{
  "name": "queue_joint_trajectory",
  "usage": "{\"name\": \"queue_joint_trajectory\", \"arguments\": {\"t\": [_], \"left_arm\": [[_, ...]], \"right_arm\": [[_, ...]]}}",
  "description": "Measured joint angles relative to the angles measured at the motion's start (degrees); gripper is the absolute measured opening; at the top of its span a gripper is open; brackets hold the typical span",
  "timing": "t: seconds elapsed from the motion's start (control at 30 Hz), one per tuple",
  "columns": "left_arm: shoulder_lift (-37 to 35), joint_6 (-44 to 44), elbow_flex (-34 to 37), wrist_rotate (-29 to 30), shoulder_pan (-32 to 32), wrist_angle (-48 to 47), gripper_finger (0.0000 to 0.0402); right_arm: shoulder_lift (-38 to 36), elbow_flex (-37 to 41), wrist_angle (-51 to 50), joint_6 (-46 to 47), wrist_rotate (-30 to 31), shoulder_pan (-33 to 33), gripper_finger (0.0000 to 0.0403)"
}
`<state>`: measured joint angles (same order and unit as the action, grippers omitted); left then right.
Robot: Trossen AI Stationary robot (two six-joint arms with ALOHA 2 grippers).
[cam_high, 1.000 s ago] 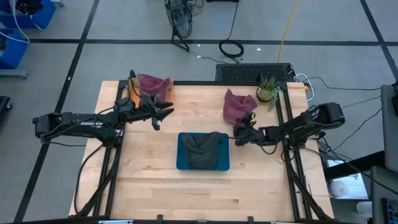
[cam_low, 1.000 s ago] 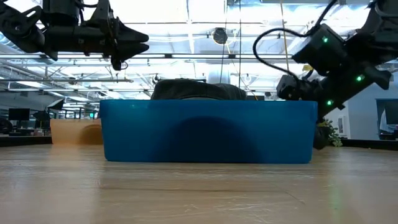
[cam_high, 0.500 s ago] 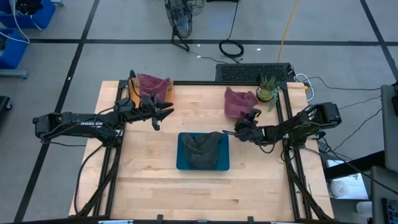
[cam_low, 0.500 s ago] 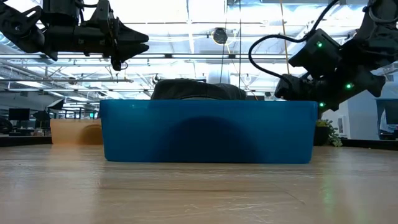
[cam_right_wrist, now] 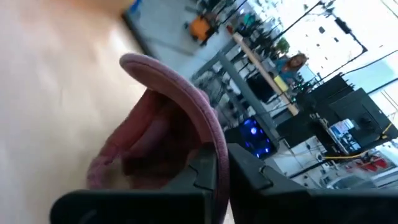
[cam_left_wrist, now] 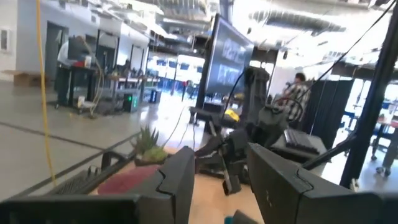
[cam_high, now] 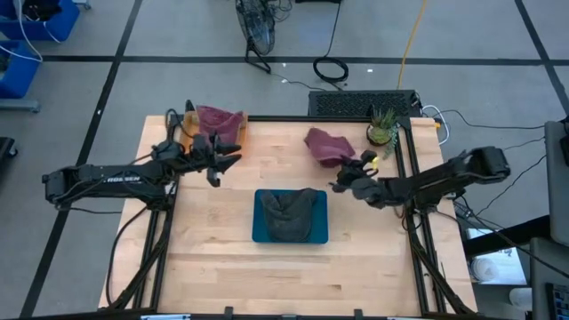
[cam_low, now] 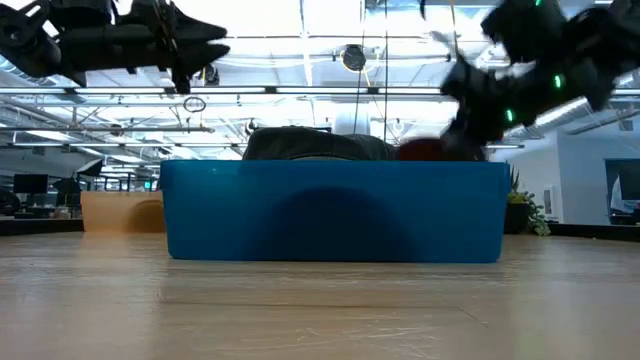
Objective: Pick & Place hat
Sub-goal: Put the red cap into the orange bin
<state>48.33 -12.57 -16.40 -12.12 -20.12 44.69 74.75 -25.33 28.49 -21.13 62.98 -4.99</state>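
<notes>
A pale wood-grain table fills the middle of the high view, framed by dark metal rails. Near its lower centre sits one blue rectangular bin with smooth, straight plastic walls; in the low view its front wall spans the middle of the frame. One dark grey hat of soft, crumpled cloth lies inside, its rounded crown rising just above the rim.

Right of the bin, at middle right, the right gripper is closed on the brim of a maroon hat, held off the table above the bin's upper right corner. The right wrist view shows the two dark fingers pinching the stiff, curved pink-maroon brim, the soft crown sagging beside it.

At middle left, the left gripper hangs above the table with its fingers spread apart and nothing between them.

Farther back, in the upper left of the table, a second maroon hat lies bunched in an orange-brown bin at the corner. That makes three hats: one grey, two maroon. At the table's upper right corner stands one small spiky green potted plant.
</notes>
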Motion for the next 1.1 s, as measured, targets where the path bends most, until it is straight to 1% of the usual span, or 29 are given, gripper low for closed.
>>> {"name": "queue_joint_trajectory", "arguments": {"t": [0.1, 0.17, 0.27, 0.33, 0.43, 0.57, 0.63, 0.73, 0.9, 1.1], "left_arm": [[-2.7, -0.2, 0.0, -0.1, 0.0, -1.1, 0.0149], [-4.2, -0.2, 0.0, -0.1, 0.3, -1.3, 0.0149], [-6.2, -0.2, 0.0, -0.2, 0.7, -1.1, 0.0149], [-7.7, -0.2, 0.0, -0.2, 1.0, -1.3, 0.0149], [-10.2, -0.2, 0.0, -0.4, 1.6, -1.2, 0.0149], [-13.7, -0.2, 0.0, -0.9, 2.4, -1.4, 0.0149], [-15.4, 0.0, 0.0, -1.9, 2.7, -2.0, 0.0149], [-18.3, -0.1, 0.0, -3.3, 2.9, -4.9, 0.0149], [-23.3, 0.2, 0.0, -3.5, 2.8, -12.3, 0.0149], [-27.7, 1.2, 0.0, -3.1, 2.8, -18.5, 0.0149]], "right_arm": [[-3.7, -3.1, 0.0, -2.6, -1.2, 0.0, 0.0007], [-5.2, -5.9, 0.0, -4.3, -5.0, 0.0, 0.0008], [-5.1, -11.0, -0.1, -5.5, -10.3, 0.0, 0.0008], [-3.5, -15.0, -0.6, -6.9, -12.6, 0.0, 0.0005], [0.7, -20.9, -1.0, -9.8, -15.0, 0.1, 0.0005], [8.0, -28.7, -1.1, -13.6, -15.5, 1.0, 0.0005], [11.7, -32.5, -1.2, -14.4, -17.5, 1.8, 0.0005], [16.9, -38.7, -1.3, -15.4, -20.3, 3.2, 0.0005], [24.4, -49.8, -2.1, -17.7, -24.8, 5.3, 0.0005], [30.1, -60.3, -7.6, -15.6, -30.1, 7.0, 0.0005]]}}
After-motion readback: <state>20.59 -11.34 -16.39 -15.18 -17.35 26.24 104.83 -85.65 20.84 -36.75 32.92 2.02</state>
